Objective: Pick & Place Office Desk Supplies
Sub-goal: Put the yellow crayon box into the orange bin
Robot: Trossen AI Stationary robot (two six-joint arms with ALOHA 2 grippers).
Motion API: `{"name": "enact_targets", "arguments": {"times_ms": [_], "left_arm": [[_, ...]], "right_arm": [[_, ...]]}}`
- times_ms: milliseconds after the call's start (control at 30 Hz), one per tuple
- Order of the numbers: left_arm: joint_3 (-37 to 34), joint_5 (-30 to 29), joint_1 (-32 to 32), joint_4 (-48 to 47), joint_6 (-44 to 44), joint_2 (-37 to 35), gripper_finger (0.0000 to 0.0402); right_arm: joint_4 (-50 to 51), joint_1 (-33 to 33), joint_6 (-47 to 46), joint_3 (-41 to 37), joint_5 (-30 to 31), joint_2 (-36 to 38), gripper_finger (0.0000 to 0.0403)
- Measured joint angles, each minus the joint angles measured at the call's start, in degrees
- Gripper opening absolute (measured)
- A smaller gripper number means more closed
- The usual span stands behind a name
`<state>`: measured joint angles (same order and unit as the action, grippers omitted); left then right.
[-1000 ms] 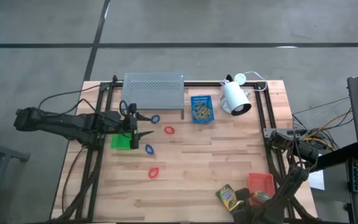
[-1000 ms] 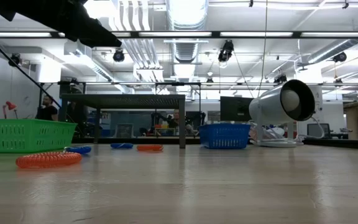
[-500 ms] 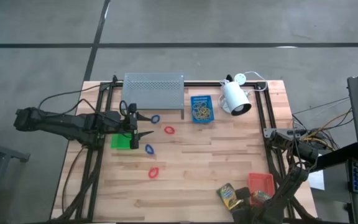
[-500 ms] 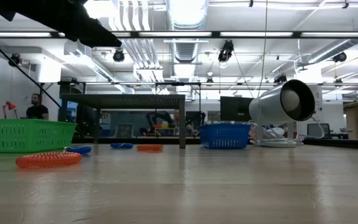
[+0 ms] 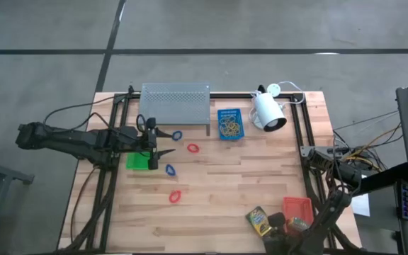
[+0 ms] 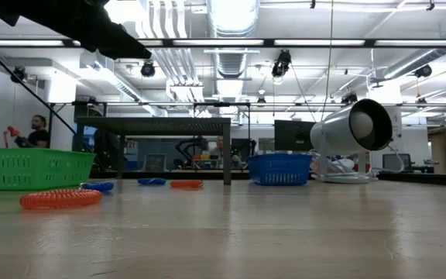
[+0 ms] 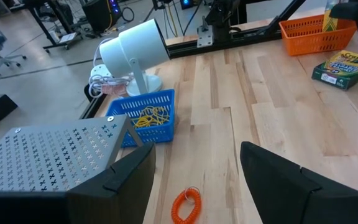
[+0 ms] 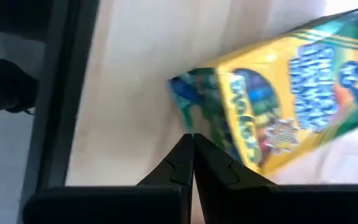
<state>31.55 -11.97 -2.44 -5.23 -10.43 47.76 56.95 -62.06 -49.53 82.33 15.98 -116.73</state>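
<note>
A printed yellow-green card box [image 5: 258, 222] lies near the table's near right corner and fills the right wrist view [image 8: 278, 93]. My right gripper [image 8: 192, 142] points down, shut, at that box's green end. A second printed box [image 5: 297, 225] lies in a red-orange tray [image 5: 297, 207]. My left gripper [image 5: 163, 142] hangs open over the left side, by the green tray [image 5: 137, 161]. Red loops [image 5: 193, 148] [image 5: 174, 196] and blue loops [image 5: 177, 134] [image 5: 170, 169] lie on the wood. Tan rubber bands fill the blue tray [image 5: 229, 124]. My right gripper comes from above, slanting down, and its shut fingertips [image 8: 182, 149] meet at the green end [image 8: 194, 102] of the card box. I cannot tell whether they touch the box or have any of it between them.
A grey perforated shelf [image 5: 175, 103] stands at the far edge and a white lamp [image 5: 268, 110] at the far right. Black frame rails run along the left and right sides. Bare wood lies in the table's middle and near left.
</note>
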Motion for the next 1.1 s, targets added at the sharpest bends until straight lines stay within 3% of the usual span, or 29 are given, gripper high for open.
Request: {"name": "enact_targets", "arguments": {"times_ms": [1100], "left_arm": [[0.00,0.01,0.00,-1.10,0.00,0.00,0.0241]], "right_arm": [[7.15,4.55,0.73,-2.73,4.17,0.26,0.0008]]}}
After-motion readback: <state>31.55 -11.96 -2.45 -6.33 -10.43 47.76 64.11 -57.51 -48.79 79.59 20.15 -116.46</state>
